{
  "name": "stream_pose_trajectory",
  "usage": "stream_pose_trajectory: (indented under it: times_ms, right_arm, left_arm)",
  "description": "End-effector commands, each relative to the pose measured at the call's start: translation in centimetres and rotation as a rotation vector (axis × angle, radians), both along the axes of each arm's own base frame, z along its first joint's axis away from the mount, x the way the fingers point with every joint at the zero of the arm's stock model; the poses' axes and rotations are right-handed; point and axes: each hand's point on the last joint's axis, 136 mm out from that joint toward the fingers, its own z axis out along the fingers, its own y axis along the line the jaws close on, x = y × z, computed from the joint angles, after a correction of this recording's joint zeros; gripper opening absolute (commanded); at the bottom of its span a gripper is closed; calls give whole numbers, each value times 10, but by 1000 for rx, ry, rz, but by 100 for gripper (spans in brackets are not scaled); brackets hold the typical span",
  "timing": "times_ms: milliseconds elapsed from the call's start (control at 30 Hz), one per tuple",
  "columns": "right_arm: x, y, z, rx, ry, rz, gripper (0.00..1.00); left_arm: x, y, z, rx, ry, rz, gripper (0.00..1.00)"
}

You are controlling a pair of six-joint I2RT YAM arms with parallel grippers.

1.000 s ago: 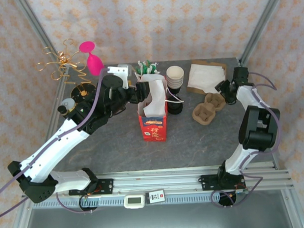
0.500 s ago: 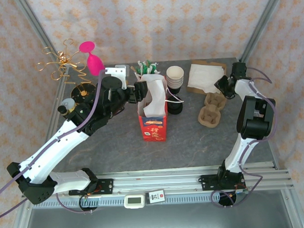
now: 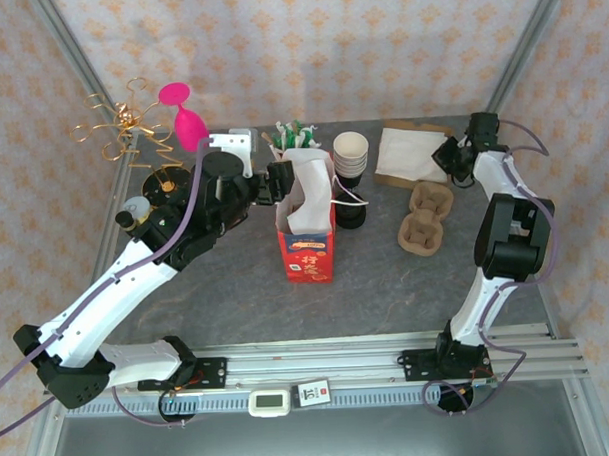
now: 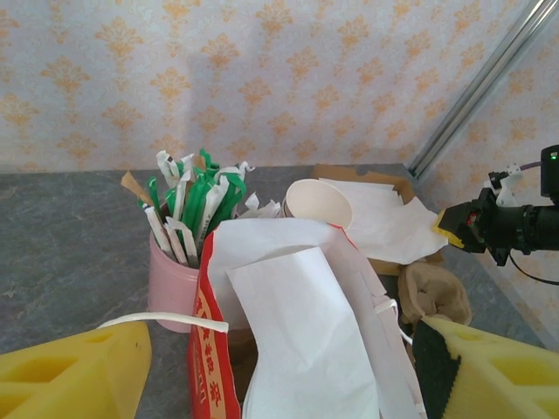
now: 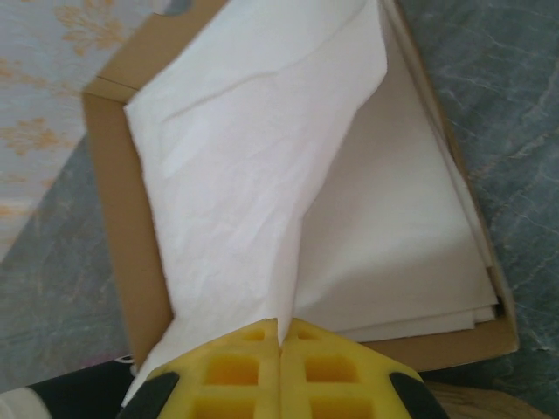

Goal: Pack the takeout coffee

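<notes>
In the overhead view the takeout coffee [image 3: 350,212] stands on the grey table [image 3: 237,290] near the middle of the frame. It is a small dark cup just right of the red paper bag [image 3: 307,243] and below the stack of cups [image 3: 350,152]; the bag hides part of it, and whether the two touch cannot be told. The left gripper [image 3: 283,179] hangs at the upper left edge of the bag. In the left wrist view its yellow fingers [image 4: 70,375] sit in the two lower corners of the frame, spread wide with nothing between them but the bag's open mouth, where white paper stands up. One white bag handle [image 4: 166,321] lies across the top of the lower-left finger. Behind the bag, left of centre, a pink cup [image 4: 170,284] holds green and white wrapped sticks. A pulp cup carrier [image 4: 432,292] shows at the right edge of the bag. The right gripper [image 3: 450,163] is at the upper right of the overhead frame, at the cardboard box [image 3: 418,127] of white sheets. In the right wrist view its pads [image 5: 236,367] are pressed together at the bottom edge, pinching the tip of the top napkin [image 5: 262,157], which rises from the box as a loose fold.
</notes>
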Motion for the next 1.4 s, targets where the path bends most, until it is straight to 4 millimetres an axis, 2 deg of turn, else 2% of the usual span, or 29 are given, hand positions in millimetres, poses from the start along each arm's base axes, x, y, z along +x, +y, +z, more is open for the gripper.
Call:
stream_pose_trajectory:
  times_ms: [0,200,400,533,733,933,1133,1233,1367]
  right_arm:
    - [2,12,69,37,-146,34,0]
    - [-11,46,147,51,-295,95,0]
    - [-39,97,224,67,-443,185,0]
    - [-65,138,271,73,-547,272,0]
    - [-105,193,329,130,-680,386,0]
    - [-135,239,362,211,-746,485,0]
    - [-152,265,377,255,-778,538,0]
    - [-160,274,381,280,-791,564,0]
    - [-165,275,381,282,-807,565,0]
  left_arm:
    - [-2,12,22,10,-56,27,81]
    - [-11,14,31,60,-102,-24,85]
    - [-14,8,40,126,-147,-89,88]
    - [-13,-8,49,146,-194,-172,88]
    - [-4,-47,60,120,-222,-304,88]
    - [12,-82,67,107,-261,-370,88]
    - [36,-89,70,102,-275,-303,83]
    - [47,-88,66,95,-277,-258,70]
    - [56,-85,62,85,-238,-217,46]
